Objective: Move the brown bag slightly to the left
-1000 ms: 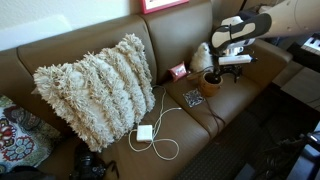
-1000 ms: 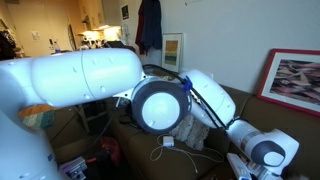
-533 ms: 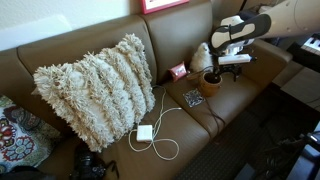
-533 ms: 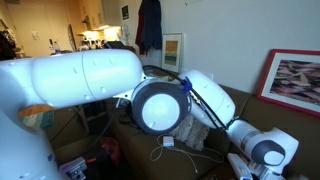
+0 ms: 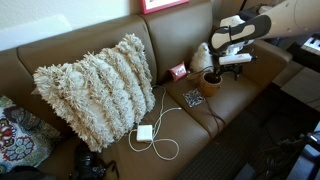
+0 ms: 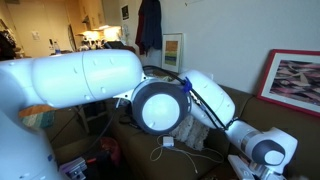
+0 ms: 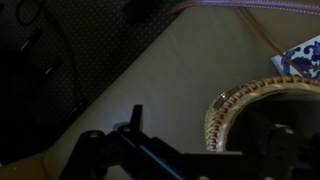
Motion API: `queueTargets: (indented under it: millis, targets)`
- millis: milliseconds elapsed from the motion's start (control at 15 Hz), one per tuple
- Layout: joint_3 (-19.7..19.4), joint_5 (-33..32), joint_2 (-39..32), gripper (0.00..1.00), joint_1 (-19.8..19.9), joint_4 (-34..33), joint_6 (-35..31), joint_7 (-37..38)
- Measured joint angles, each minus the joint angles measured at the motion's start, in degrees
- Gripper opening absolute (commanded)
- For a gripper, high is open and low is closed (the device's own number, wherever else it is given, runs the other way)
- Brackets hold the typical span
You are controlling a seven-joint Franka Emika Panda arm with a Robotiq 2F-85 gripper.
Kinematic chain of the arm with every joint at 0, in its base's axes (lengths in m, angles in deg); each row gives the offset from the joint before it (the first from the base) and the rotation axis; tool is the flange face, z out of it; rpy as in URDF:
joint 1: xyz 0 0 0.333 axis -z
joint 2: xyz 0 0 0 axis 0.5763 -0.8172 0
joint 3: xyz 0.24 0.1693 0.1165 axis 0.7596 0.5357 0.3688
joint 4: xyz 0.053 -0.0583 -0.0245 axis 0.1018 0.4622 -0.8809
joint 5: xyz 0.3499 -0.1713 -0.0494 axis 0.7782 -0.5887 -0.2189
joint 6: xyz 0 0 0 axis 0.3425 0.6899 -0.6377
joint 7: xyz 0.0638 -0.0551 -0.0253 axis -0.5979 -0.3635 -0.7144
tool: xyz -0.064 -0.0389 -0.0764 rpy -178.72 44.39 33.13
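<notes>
The brown bag (image 5: 210,84) is small, orange-brown and cup-shaped. It stands upright on the right seat cushion of the brown couch (image 5: 245,92). My gripper (image 5: 231,68) hangs just right of and above it, fingers pointing down. In the wrist view the bag's woven rim (image 7: 226,103) and dark mouth fill the lower right. My gripper (image 7: 210,128) looks open there: one dark finger is outside the rim on the left, and the other side is lost in the dark mouth. In an exterior view my own arm (image 6: 150,100) hides the bag.
A flat dark patterned square (image 5: 193,98) lies just left of the bag. A cream plush lump (image 5: 203,56) and a small red box (image 5: 178,71) sit behind. A shaggy pillow (image 5: 98,88) leans at the left. A white charger with cable (image 5: 146,132) lies mid-seat.
</notes>
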Motion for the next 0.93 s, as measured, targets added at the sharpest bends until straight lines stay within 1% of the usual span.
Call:
queueTargets:
  millis: [133,333,467,800,933]
  targets:
    - [-1.13,-1.51,0.0,1.0,-0.5,0.0,1.38,1.54]
    - [-3.43,-3.9,0.01,1.0,-1.82,-0.13,7.26,4.42]
    - [-4.09,-5.21,0.01,1.0,-2.37,-0.13,9.21,4.88]
    - [-4.12,-6.41,0.01,1.0,-2.62,-0.13,9.48,4.88]
    - [-3.88,-6.26,0.01,1.0,-2.56,-0.13,8.42,4.88]
